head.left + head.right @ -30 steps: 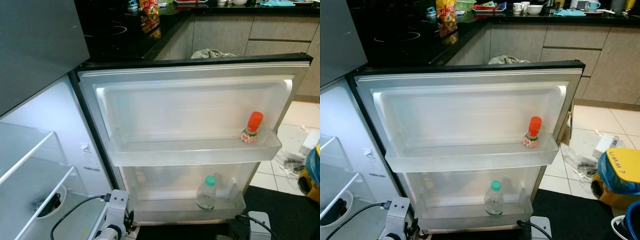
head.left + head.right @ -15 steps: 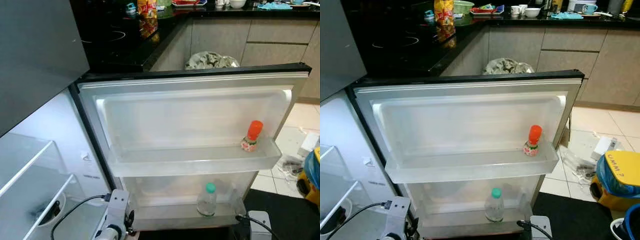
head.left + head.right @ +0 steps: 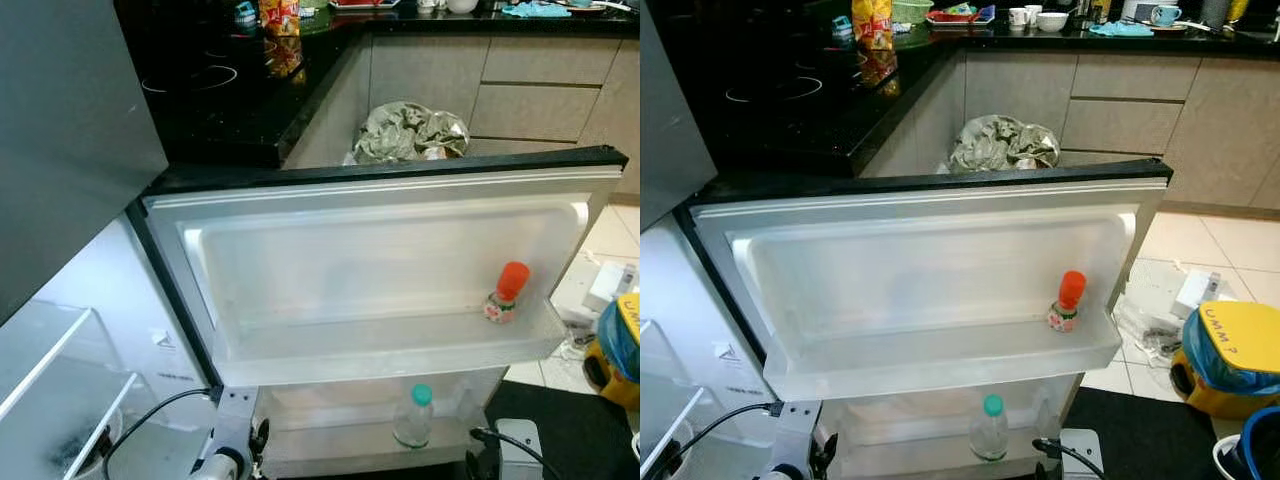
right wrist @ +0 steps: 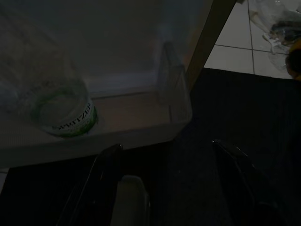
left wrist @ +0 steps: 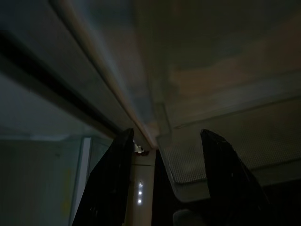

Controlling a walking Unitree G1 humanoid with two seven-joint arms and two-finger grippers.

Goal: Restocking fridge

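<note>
The fridge door (image 3: pixel 380 260) stands wide open before me. A small bottle with an orange cap (image 3: pixel 505 292) stands at the right end of its upper shelf (image 3: pixel 380 362). On the lower door shelf stands a clear bottle with a green cap (image 3: pixel 415 417), which the right wrist view also catches as a clear bottle (image 4: pixel 61 113). My left gripper (image 5: pixel 165 136) is open and empty, low by the door's hinge edge. My right gripper (image 4: pixel 167 146) is open and empty, just below and in front of the lower shelf's corner (image 4: pixel 174 113).
The fridge's lit inside with glass shelves (image 3: pixel 50 370) is at the left. A black counter with a cooktop (image 3: pixel 220 90) and a crumpled grey bag (image 3: pixel 410 130) lie behind the door. A yellow bin (image 3: pixel 1230 355), floor litter (image 3: pixel 1160 320) and a dark mat (image 3: pixel 1140 430) are at the right.
The camera has shifted, so the door sits lower in the picture and more of the crumpled bag behind it has come into view. The bottles have not moved.
</note>
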